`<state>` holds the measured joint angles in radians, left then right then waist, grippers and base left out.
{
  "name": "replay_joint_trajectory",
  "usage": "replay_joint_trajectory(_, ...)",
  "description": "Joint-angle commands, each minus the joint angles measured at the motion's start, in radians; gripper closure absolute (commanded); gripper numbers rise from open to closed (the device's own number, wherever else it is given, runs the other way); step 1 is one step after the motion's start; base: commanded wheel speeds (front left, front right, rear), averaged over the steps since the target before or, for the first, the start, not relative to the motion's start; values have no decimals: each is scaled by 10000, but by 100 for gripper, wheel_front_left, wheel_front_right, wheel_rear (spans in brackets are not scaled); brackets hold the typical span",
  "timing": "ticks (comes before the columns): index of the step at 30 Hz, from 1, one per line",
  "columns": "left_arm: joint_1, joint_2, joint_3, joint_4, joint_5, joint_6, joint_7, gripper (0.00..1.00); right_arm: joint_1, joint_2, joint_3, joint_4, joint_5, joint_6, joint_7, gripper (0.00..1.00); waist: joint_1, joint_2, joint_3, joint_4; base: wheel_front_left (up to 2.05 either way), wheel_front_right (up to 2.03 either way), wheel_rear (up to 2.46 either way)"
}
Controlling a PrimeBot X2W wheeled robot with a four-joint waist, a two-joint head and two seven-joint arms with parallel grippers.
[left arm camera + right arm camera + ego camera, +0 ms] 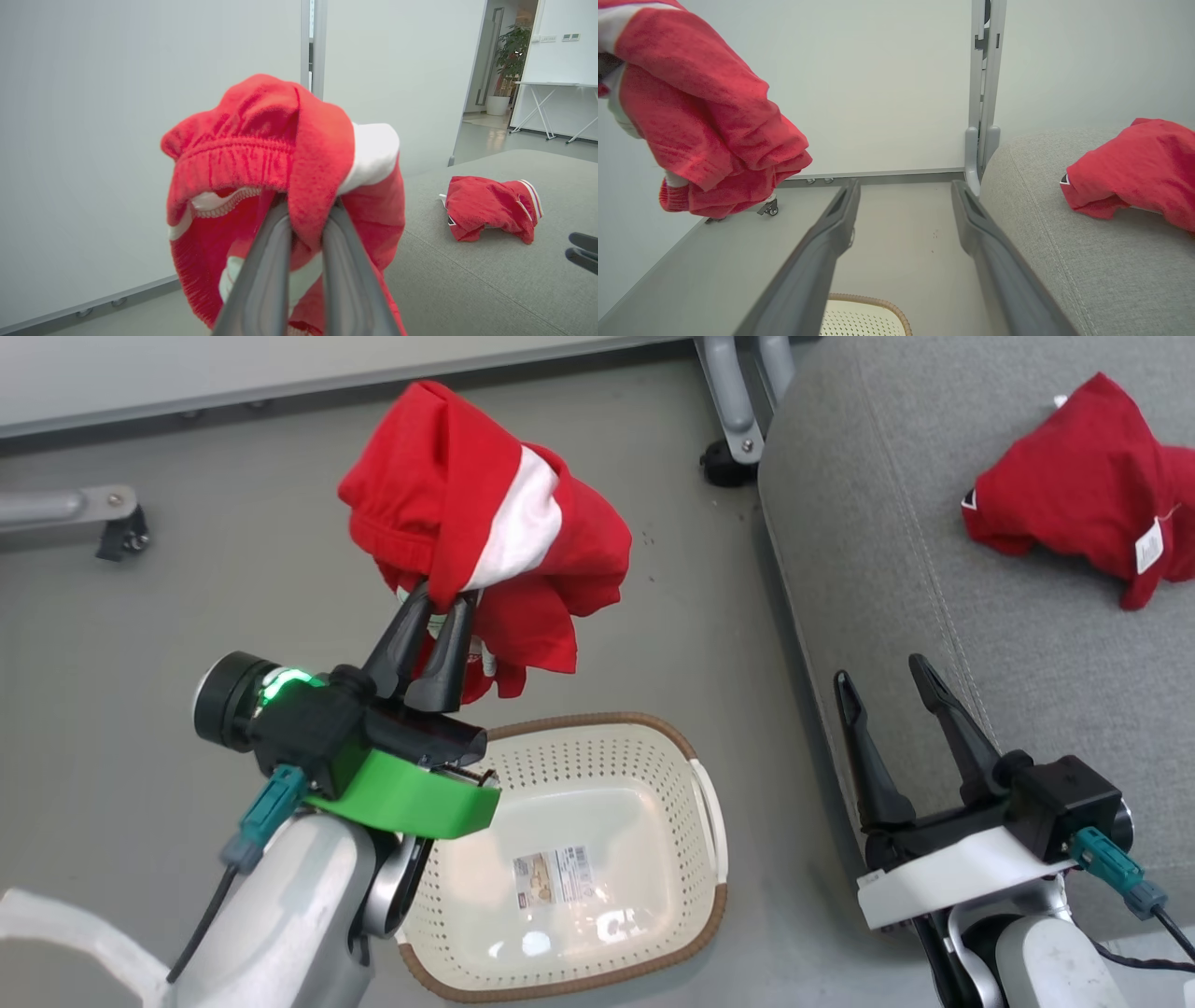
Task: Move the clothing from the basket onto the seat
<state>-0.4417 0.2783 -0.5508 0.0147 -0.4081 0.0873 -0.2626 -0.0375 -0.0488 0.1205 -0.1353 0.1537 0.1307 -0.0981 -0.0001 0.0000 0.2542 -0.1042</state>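
My left gripper (pixel 441 602) is shut on a red garment with a white panel (pixel 485 513), which hangs bunched in the air above the floor, beyond the basket. The same held garment (pixel 285 154) drapes over the gripper's fingers (pixel 266 261) in the left wrist view, and hangs at the upper left as the garment (pixel 700 121) in the right wrist view. The cream basket (pixel 672 765) with its brown rim sits on the floor, holding just a paper label (pixel 558 875). A second red garment (pixel 1083 485) lies on the grey seat (pixel 934 597). My right gripper (pixel 882 681) is open and empty beside the seat's edge.
A grey wheeled frame leg (pixel 738 429) stands between the floor and the seat's far corner. Another caster leg (pixel 103 518) sits at the far left. A white wall panel (pixel 117 116) runs behind. Grey floor (pixel 233 607) lies between basket and wall.
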Motion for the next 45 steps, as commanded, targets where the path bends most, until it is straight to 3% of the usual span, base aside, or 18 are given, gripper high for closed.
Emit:
replay_joint_trajectory(1,334,-121,261,-306,217,-95,-29,100,223,-34,-17,-68,-76,1,73,0,1,0,-501,437,0,0,0)
replay_joint_trajectory(10,1771,-891,1457,-1350,749,-770,-31,100,771,-33,9,-182,-29,1,426,0,1,0,-1313,578,0,0,0)
replay_joint_trajectory(21,3288,-1466,1759,-1175,1230,-1407,-32,100,1592,-33,243,-234,108,1,809,0,1,0,-2245,477,0,0,0)
replay_joint_trajectory(45,3861,-1904,2087,-863,1609,-1877,-32,100,1970,-31,457,-367,153,1,1041,0,1,0,-2662,474,0,0,0)
